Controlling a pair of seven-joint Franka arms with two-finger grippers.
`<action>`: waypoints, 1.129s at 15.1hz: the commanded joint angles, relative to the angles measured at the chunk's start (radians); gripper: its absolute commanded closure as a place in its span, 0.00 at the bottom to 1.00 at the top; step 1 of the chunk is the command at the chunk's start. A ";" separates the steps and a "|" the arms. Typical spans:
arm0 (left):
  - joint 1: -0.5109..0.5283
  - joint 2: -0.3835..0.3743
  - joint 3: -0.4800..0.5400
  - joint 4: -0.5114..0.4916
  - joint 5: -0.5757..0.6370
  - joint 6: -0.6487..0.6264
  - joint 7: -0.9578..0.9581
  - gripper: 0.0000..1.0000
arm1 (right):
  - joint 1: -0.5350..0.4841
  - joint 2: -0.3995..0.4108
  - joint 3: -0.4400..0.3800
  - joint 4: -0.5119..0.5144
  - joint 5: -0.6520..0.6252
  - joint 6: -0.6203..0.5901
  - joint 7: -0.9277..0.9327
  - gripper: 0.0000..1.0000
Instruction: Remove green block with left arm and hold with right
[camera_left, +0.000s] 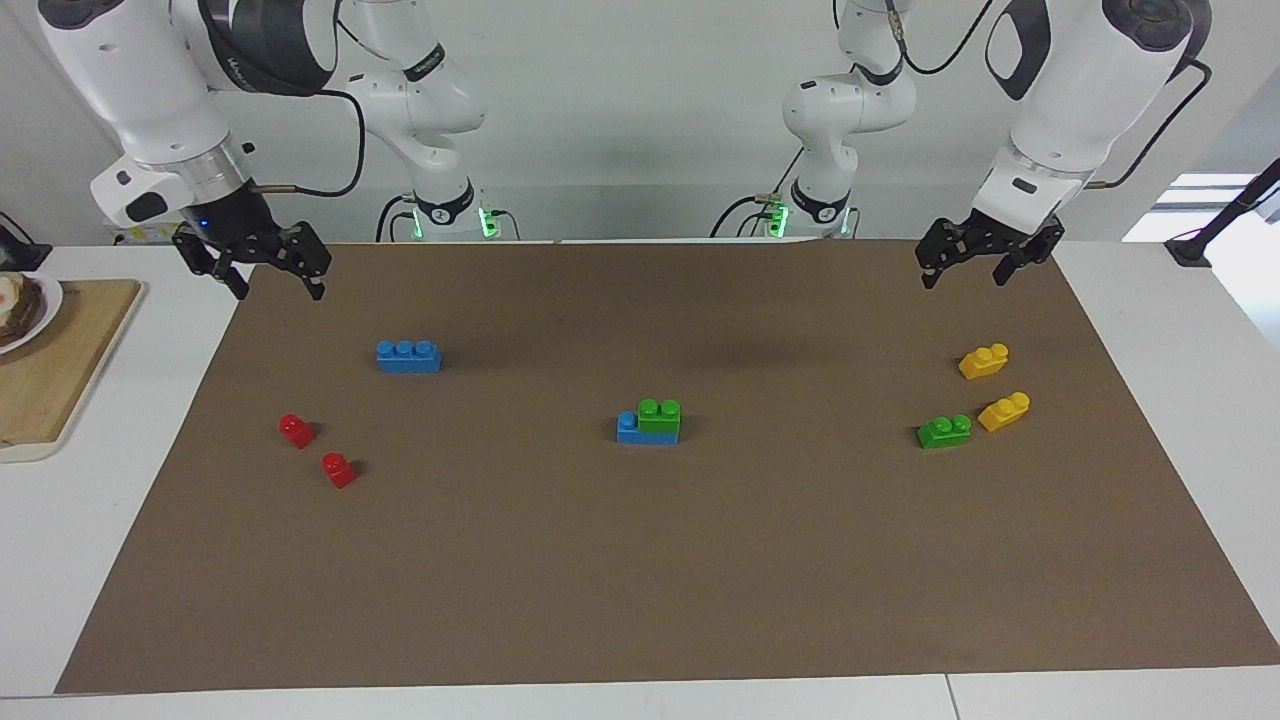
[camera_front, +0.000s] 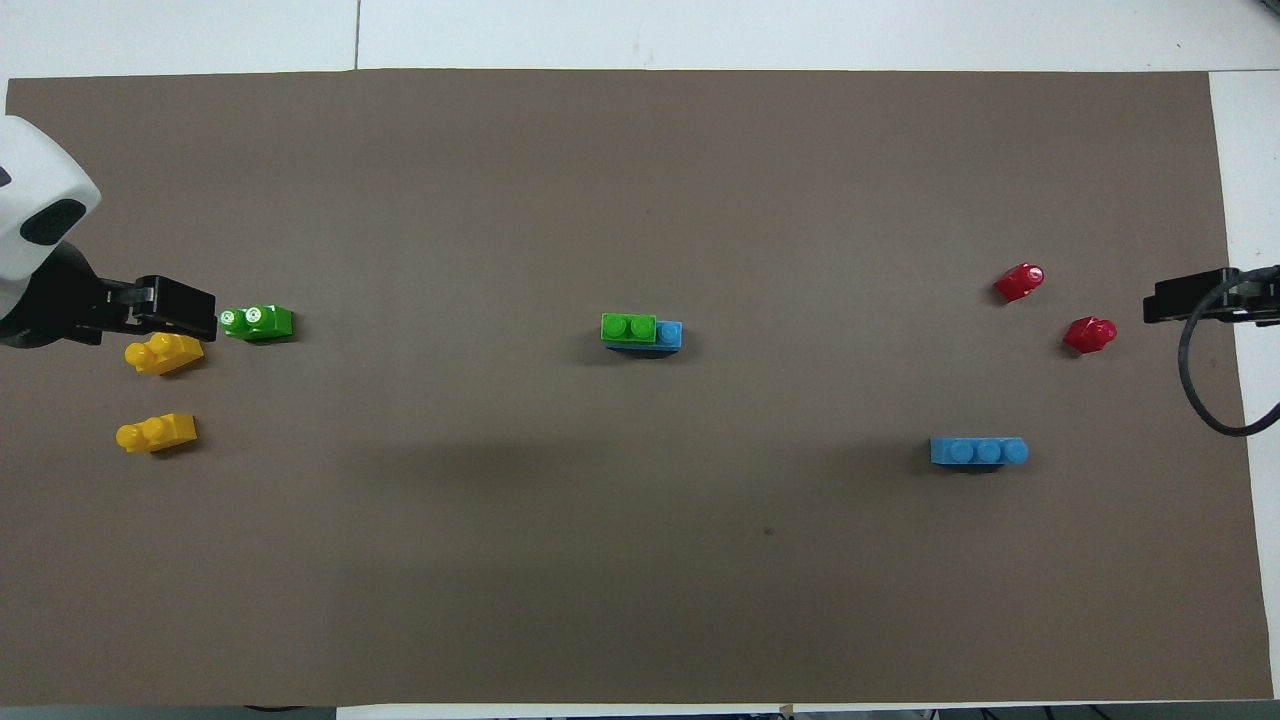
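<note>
Green block (camera_left: 659, 416) on blue brick (camera_left: 634, 431) mid-mat, well apart from both tools.

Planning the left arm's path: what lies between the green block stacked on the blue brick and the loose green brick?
Only bare brown mat lies between the green block and the loose green brick; both views show it.

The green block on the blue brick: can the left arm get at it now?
Probably yes. The green block sits uncovered atop the blue brick mid-mat, nothing close beside it; the left gripper hangs open above the mat's edge.
</note>
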 joint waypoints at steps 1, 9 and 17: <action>-0.010 -0.031 0.008 -0.052 -0.009 0.019 -0.045 0.00 | -0.019 -0.009 0.009 -0.008 -0.017 0.011 -0.027 0.00; -0.070 -0.064 0.004 -0.115 -0.046 0.031 -0.489 0.00 | -0.002 -0.011 0.019 -0.011 -0.009 0.008 0.210 0.01; -0.142 -0.065 -0.004 -0.092 -0.050 0.066 -1.097 0.00 | -0.001 -0.012 0.072 -0.058 0.118 0.000 0.856 0.04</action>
